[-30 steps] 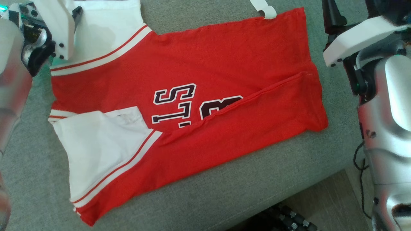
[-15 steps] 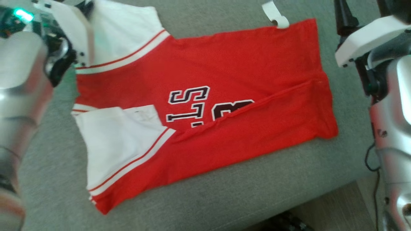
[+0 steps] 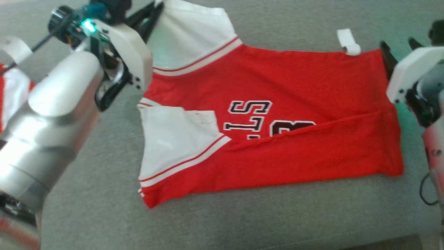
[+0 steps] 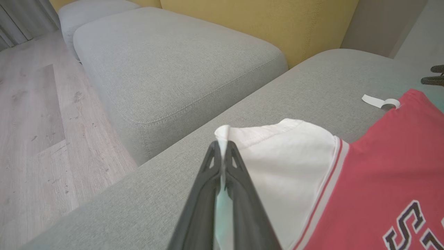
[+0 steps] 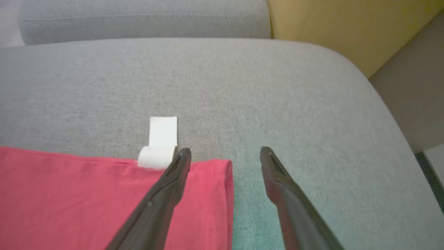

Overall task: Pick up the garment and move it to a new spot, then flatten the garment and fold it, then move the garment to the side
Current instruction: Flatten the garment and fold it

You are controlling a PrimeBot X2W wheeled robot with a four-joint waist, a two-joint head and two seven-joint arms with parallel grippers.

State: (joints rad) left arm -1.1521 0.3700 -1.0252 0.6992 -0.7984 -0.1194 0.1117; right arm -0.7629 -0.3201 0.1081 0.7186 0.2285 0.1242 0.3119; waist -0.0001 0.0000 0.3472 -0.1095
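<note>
One red, white-sleeved garment (image 3: 277,114), part-folded

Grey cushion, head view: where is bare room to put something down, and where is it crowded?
Free: the cushion strip nearer than the red jersey, and the strip beyond its white tag. Crowded: the far white sleeve in the left gripper, the hem corner at the right gripper.

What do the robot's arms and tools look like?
The left arm and right arm are rounded silver, with white wrist housings. The left tool and right tool each have two long, dark, tapering fingers. A green light glows on the left wrist; a black cable hangs beside the right arm.
</note>
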